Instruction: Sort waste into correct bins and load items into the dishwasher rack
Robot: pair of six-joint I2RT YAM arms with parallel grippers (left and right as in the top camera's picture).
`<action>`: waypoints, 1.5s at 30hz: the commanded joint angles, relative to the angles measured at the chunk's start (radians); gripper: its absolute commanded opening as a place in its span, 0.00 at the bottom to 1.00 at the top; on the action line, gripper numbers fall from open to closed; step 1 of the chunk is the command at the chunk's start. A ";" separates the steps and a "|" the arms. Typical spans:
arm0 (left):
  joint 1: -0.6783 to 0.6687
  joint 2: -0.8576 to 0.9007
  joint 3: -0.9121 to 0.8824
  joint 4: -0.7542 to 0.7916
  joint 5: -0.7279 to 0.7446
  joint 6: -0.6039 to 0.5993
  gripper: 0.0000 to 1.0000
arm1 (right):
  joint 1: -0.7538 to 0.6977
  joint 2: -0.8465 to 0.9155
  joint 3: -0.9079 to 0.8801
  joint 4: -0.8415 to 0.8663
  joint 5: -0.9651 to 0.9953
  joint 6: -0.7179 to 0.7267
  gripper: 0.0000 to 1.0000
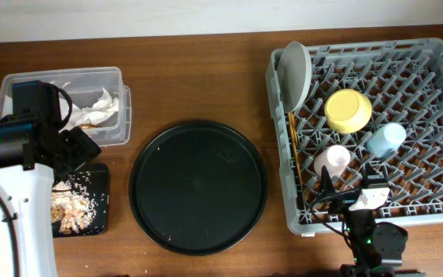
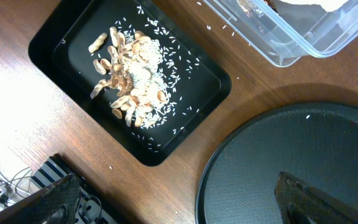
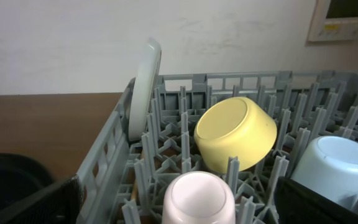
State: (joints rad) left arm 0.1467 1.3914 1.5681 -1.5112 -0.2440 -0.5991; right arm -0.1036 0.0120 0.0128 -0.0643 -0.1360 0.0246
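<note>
From above, the rack (image 1: 360, 45) is filling the right side. It is holding the plate (image 1: 294, 73), bowl (image 1: 348, 110), blue cup (image 1: 386, 139), pink cup (image 1: 332, 161) and chopsticks (image 1: 294, 154). At upper left the tissue (image 1: 102, 104) is lying in the tub (image 1: 68, 74). Below it the scraps (image 1: 71, 206) are sitting in the small tray (image 1: 98, 219).

In the left wrist view, the left gripper (image 2: 178, 180) is hanging at the bottom edge, jaws spread wide, holding nothing. If it is swinging low, it could be bumping the small tray and spilling rice onto the table (image 2: 17, 106).

In the right wrist view, the right gripper (image 3: 178, 180) is also spread wide. The pink cup is sitting between the jaws, not pinched. A careless move could be catching the pegs (image 3: 182, 124) or tipping the plate, which is standing on its edge at upper left.
</note>
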 commanded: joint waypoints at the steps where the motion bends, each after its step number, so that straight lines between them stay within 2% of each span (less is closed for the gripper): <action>1: 0.004 -0.005 0.005 -0.001 -0.007 0.000 0.99 | -0.008 -0.009 -0.007 -0.007 0.016 -0.044 0.99; 27: 0.005 -0.010 0.005 -0.010 -0.010 0.003 0.99 | 0.009 -0.009 -0.007 -0.004 0.016 -0.044 0.99; 31: -0.008 -0.095 -0.079 -0.050 0.072 0.000 0.99 | 0.009 -0.009 -0.007 -0.004 0.016 -0.044 0.99; 32: -0.021 -0.134 -0.140 -0.013 0.071 0.001 0.99 | 0.009 -0.009 -0.007 -0.004 0.016 -0.044 0.99; 34: -0.058 -0.237 -0.309 0.157 0.072 0.002 0.99 | 0.009 -0.009 -0.007 -0.004 0.016 -0.044 0.99; 37: -0.148 -0.466 -0.667 0.523 0.072 0.088 0.99 | 0.009 -0.009 -0.007 -0.004 0.016 -0.043 0.99; 41: -0.186 -0.760 -1.077 0.901 0.072 0.099 0.99 | 0.009 -0.009 -0.007 -0.004 0.016 -0.044 0.99; 42: -0.186 -0.848 -1.193 0.975 0.072 0.099 0.99 | 0.009 -0.009 -0.007 -0.004 0.016 -0.044 0.99; 45: -0.186 -0.957 -1.315 1.032 0.072 0.073 0.99 | 0.009 -0.009 -0.007 -0.004 0.016 -0.044 0.99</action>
State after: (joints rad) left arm -0.0372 0.5182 0.3428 -0.5247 -0.1688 -0.5194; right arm -0.1001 0.0113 0.0128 -0.0647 -0.1280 -0.0120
